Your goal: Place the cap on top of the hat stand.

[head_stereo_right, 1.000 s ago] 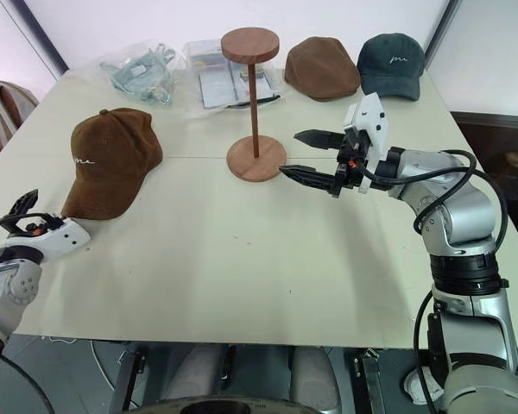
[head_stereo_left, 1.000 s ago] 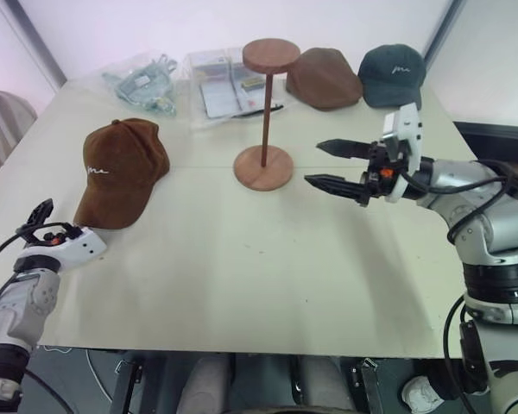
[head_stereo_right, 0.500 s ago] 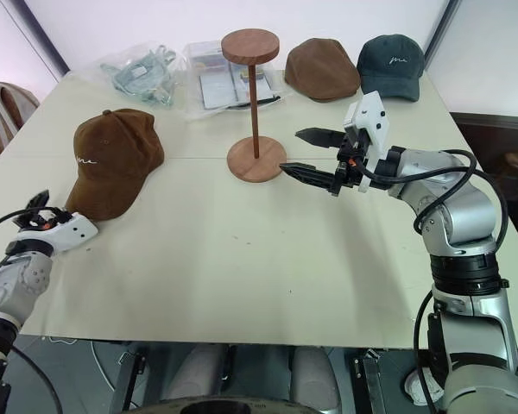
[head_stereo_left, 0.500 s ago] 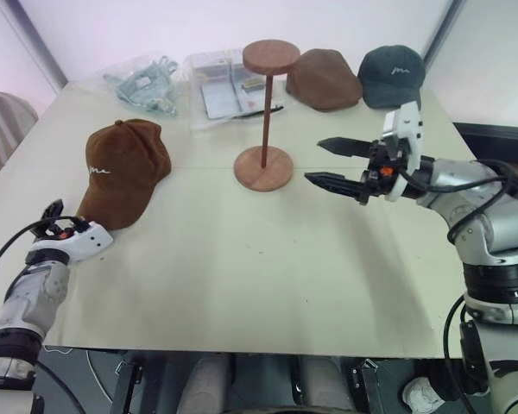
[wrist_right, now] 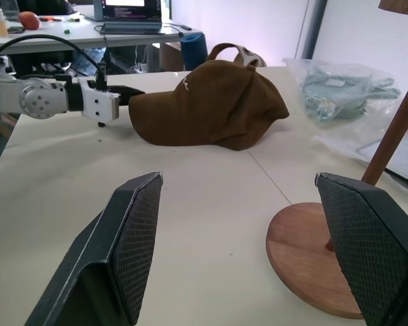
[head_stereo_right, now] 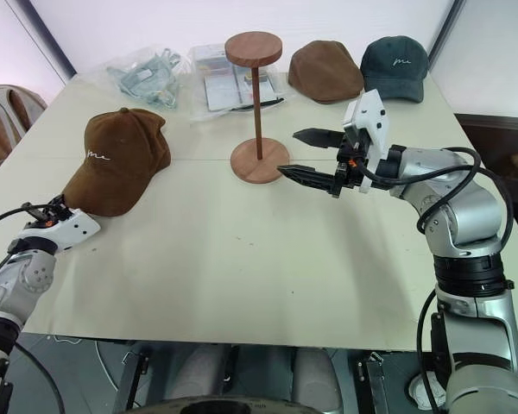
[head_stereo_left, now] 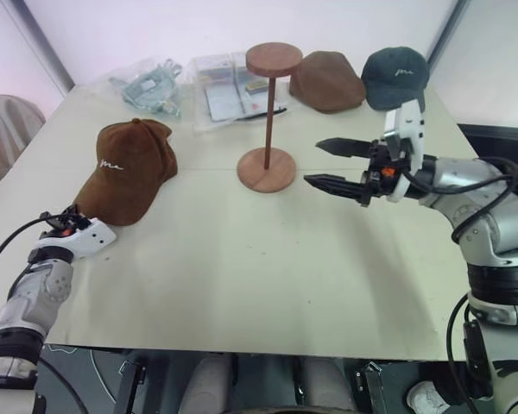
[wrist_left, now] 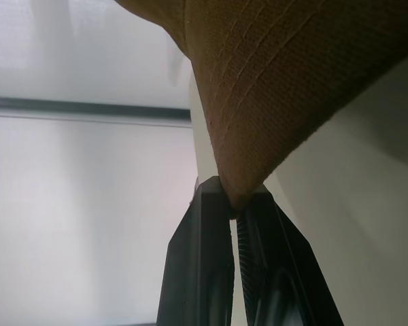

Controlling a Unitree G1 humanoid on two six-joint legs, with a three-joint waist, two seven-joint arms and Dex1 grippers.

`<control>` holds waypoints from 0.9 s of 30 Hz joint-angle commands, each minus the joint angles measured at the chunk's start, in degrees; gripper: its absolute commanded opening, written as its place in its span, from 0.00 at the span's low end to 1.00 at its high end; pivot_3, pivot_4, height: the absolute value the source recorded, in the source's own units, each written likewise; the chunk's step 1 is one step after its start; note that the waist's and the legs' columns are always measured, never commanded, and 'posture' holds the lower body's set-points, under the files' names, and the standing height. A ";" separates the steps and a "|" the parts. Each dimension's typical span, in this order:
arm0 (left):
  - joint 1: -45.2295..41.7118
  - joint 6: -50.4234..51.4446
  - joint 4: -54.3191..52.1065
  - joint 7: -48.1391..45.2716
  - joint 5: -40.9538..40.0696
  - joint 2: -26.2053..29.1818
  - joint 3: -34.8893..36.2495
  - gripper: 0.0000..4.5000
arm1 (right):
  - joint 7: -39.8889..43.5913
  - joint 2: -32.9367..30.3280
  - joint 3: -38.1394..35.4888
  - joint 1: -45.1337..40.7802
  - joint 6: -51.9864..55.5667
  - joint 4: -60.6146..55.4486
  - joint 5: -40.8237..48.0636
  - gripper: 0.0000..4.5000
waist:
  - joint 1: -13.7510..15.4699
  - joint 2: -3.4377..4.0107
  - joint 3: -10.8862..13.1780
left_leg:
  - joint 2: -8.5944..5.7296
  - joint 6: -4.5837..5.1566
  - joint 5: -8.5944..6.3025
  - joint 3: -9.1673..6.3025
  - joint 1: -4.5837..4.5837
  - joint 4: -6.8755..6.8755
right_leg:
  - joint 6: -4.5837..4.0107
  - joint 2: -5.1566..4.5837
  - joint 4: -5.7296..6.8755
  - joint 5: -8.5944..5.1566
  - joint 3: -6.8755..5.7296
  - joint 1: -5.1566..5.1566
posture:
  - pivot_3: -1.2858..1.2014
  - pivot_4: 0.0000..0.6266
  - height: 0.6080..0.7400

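Note:
The brown cap (head_stereo_left: 128, 169) with white script lies on the table's left side, brim toward me. My left gripper (wrist_left: 232, 202) is shut on the tip of the brim (wrist_left: 258, 102), low at the near left (head_stereo_left: 69, 217). The wrist view shows both black fingers (wrist_left: 202, 224) pinching the brim's edge. The hat stand (head_stereo_left: 267, 168) stands upright mid-table, with a thin rod and a disc top (head_stereo_left: 274, 59) that is bare. My right gripper (head_stereo_left: 313, 162) hovers open just right of the stand's base (wrist_right: 306, 261), fingers pointing left, with nothing between them.
At the table's far edge lie a plain brown cap (head_stereo_left: 326, 81), a dark green cap (head_stereo_left: 395, 74), a plastic bag (head_stereo_left: 147, 84) and a packet of papers (head_stereo_left: 227, 86). The table's near edge (head_stereo_left: 242, 349) runs across below.
My left gripper moved forward to the cap's brim and went from open to shut on it. The right arm stayed put.

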 commanded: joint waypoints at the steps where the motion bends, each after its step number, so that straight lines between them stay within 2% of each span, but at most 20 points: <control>1: 2.17 -1.06 -6.73 2.06 -1.64 -2.06 0.98 0.01 | -0.16 -0.12 -1.46 -1.02 -0.63 -1.96 0.94 0.81 | -0.08 -0.02 0.01 | 0.00 0.00 0.00 0.00 -0.01 0.00 | 0.00 0.00 -0.01 0.00 0.00 -0.01 | 0.52 0.24 1.00; 5: 4.43 2.60 -15.38 4.19 -2.35 -4.54 4.51 0.01 | -0.45 0.25 -1.34 -0.63 -0.85 -1.78 0.69 0.81 | -0.20 -0.16 0.08 | 0.01 0.00 0.00 -0.01 -0.05 0.00 | 0.00 0.00 -0.01 0.00 0.00 -0.05 | 0.52 0.24 1.00; 9: 6.42 10.06 -27.00 8.39 -1.05 -9.31 8.93 0.01 | -0.53 0.55 -1.11 -0.22 -1.33 -1.12 0.22 0.81 | -0.46 -0.44 0.23 | 0.02 0.00 0.00 -0.01 -0.11 0.00 | -0.01 0.00 -0.01 0.00 0.00 -0.11 | 0.52 0.24 1.00; 14: 4.68 18.78 -37.25 11.20 0.24 -15.00 13.13 0.01 | -0.64 0.49 -1.01 0.19 -1.31 -1.33 0.22 0.81 | -0.45 -0.57 0.30 | 0.05 0.00 0.00 0.00 -0.15 -0.01 | -0.01 0.03 0.00 0.00 0.00 -0.18 | 0.52 0.24 1.00; 20: -0.35 23.10 -41.14 11.53 0.31 -18.00 14.19 0.01 | -0.52 0.53 -0.77 0.04 -1.74 -0.71 -0.09 0.81 | -0.37 -0.70 0.36 | 0.04 0.00 0.00 0.00 -0.15 0.01 | -0.01 0.04 -0.01 0.01 0.00 -0.15 | 0.52 0.24 1.00; 27: -13.33 23.37 -39.09 11.37 1.37 -21.40 8.90 0.01 | -0.83 0.64 -0.74 0.20 -1.80 -1.04 -0.18 0.81 | -0.19 -0.93 0.48 | 0.01 -0.02 0.01 0.00 -0.25 0.07 | 0.00 0.04 -0.08 0.01 -0.01 -0.15 | 0.52 0.24 1.00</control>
